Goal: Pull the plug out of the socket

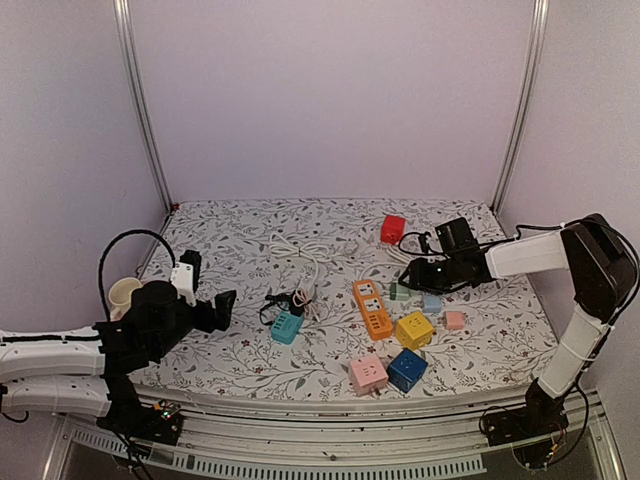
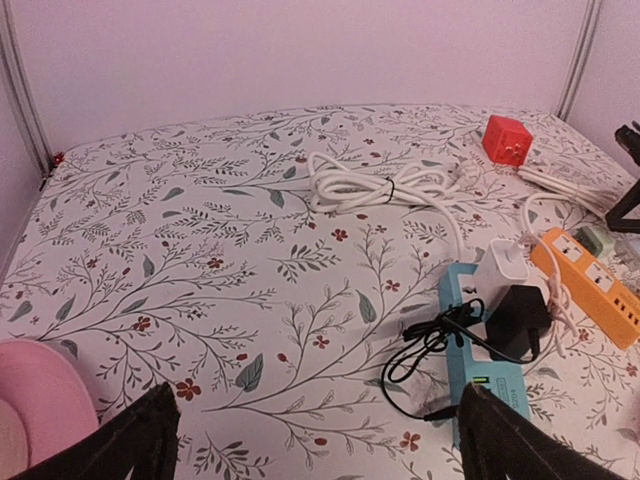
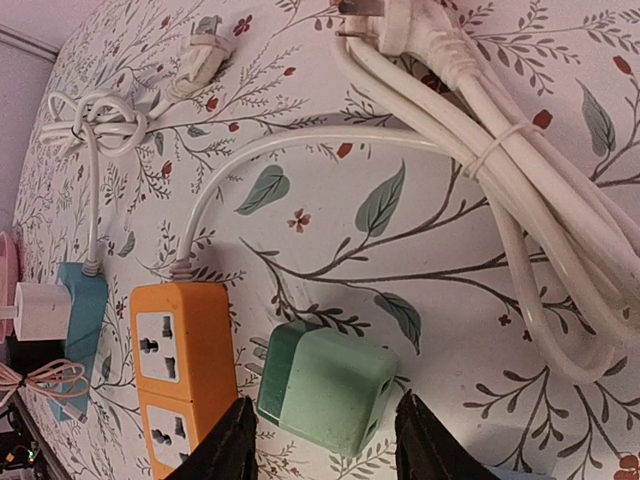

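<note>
Right gripper [image 3: 326, 402] jaws stand narrowly parted astride the green plug adapter [image 3: 325, 385], which lies unplugged beside the orange power strip [image 3: 185, 350]; judged released.

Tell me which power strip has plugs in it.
The teal strip: a white adapter and a black adapter sit in it, while the sockets visible on the orange strip are empty.

Table [image 1: 230, 235], floral cloth. Lying on it:
- coiled white cable [image 1: 300, 250]
- red cube [image 1: 393, 229], at the far side
- teal strip [image 1: 287, 326]
- orange strip [image 1: 372, 308]
- green adapter [image 3: 328, 385], just beside the orange strip
- yellow cube [image 1: 413, 329], blue cube [image 1: 407, 369] and pink cube [image 1: 368, 374], near the front edge
</note>
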